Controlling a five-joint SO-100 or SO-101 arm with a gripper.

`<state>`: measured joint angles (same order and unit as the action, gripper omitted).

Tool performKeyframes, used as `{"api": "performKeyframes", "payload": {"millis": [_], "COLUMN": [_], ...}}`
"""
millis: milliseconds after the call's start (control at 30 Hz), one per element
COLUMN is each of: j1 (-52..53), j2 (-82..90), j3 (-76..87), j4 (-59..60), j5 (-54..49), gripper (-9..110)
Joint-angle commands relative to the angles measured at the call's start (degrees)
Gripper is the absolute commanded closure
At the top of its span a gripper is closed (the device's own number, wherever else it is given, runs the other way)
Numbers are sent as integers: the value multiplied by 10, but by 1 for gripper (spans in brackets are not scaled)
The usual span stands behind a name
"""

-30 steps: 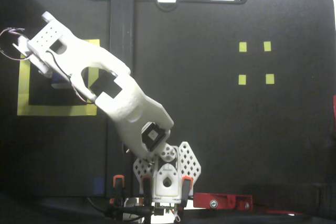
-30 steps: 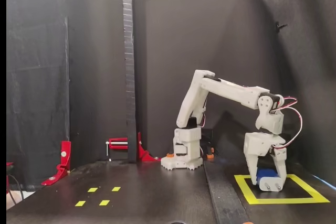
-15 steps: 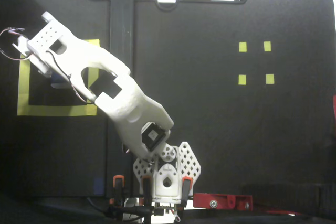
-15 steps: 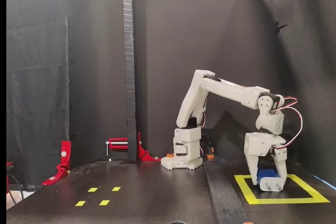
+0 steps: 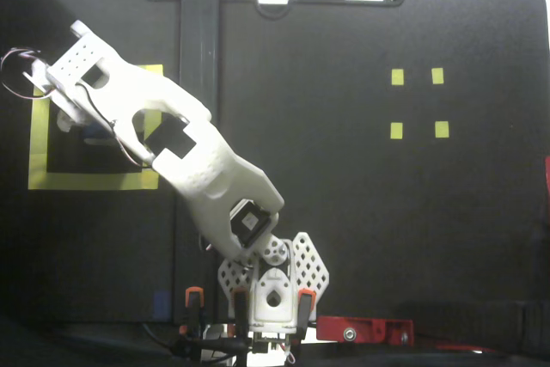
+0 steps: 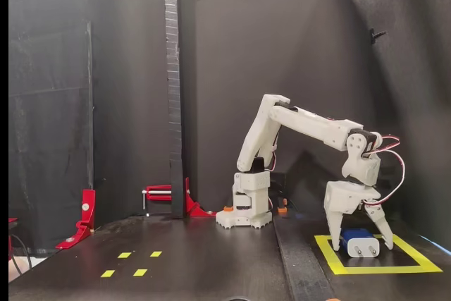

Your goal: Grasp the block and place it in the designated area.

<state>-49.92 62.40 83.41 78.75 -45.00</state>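
Observation:
The dark-blue block (image 6: 358, 238), its pale prong end facing the camera, lies on the black centre inside the large yellow tape frame (image 6: 380, 269). My gripper (image 6: 361, 243) points down over it. Its white fingers (image 6: 335, 223) stand apart, one on each side of the block, and the jaws are open. In the fixed view from above, the arm reaches to the upper left, and the gripper (image 5: 86, 122) covers part of the black centre of the frame (image 5: 86, 180) and partly hides the block.
Four small yellow tape squares (image 5: 397, 76) lie at the right, and also show in the side fixed view (image 6: 124, 254). A black upright post (image 6: 173, 68) stands beside the arm's base (image 6: 244, 211). Red clamps (image 6: 169, 194) sit at the table's edges.

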Motion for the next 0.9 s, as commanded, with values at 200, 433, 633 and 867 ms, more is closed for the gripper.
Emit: {"api": "performKeyframes", "payload": {"millis": [200,433,633,867], "j1": [4,8,9,8], "j2": [27,85,154,226], "j3": [-3,-3,-4,-4], "j4": [5,28,69,111], "j5": [-5,-6,-8,-12], "gripper": [59,59,59,59]}}
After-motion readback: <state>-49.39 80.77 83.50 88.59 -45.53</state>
